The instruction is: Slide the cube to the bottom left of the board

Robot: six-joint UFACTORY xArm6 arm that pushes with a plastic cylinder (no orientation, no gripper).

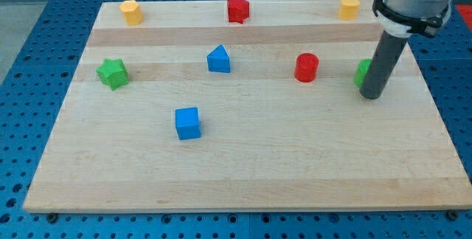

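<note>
A blue cube sits on the wooden board, left of centre and a little below the middle. My tip rests on the board at the view's right, far to the right of the cube. The rod partly hides a green block that lies just behind it and to its left.
A blue wedge-like block is above the cube. A green star is at the left, a red cylinder right of centre. Along the top edge are a yellow block, a red star and another yellow block.
</note>
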